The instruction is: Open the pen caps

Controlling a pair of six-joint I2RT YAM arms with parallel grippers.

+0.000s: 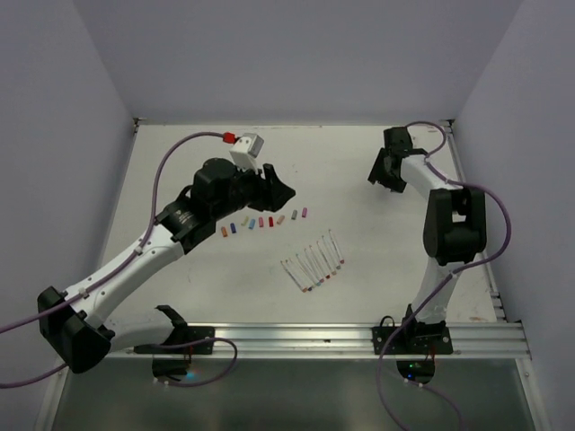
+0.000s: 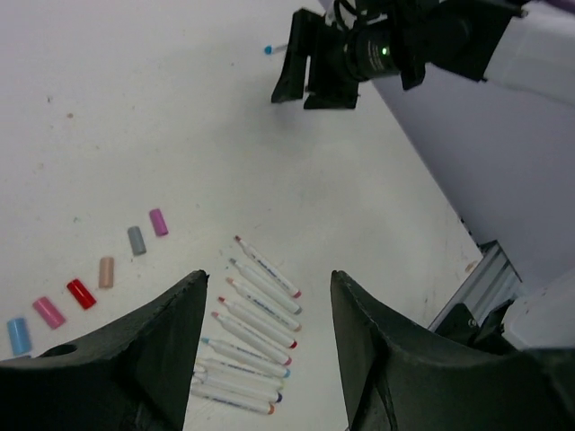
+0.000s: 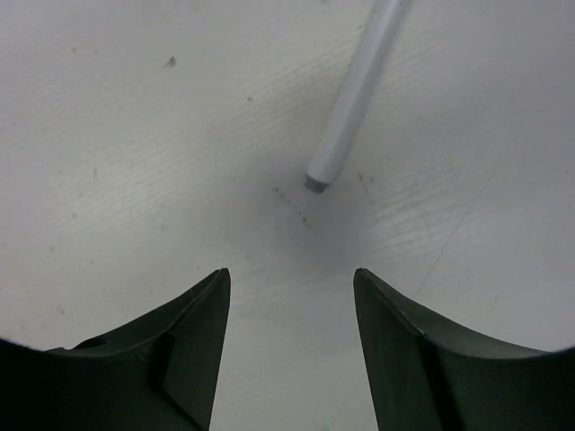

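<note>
Scuffed white tabletop [image 1: 377, 242], boxed by pale lavender walls [image 1: 296, 54], aluminium rail [image 1: 314, 334] along the near edge. Mid-table, pen caps [image 1: 260, 221] in a loose row, near the fanned white pens [image 1: 314, 265]. Left gripper [image 1: 284, 190] spread wide above the row, empty. Right gripper [image 1: 382, 175] likewise parted, above a lone pen [image 3: 355, 99], far right.

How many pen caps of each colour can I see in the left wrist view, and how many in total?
Blue cap: 1
Pink cap: 1
Red cap: 1
Beige cap: 1
Grey cap: 1
Purple cap: 1
Total showing in this view: 6
</note>
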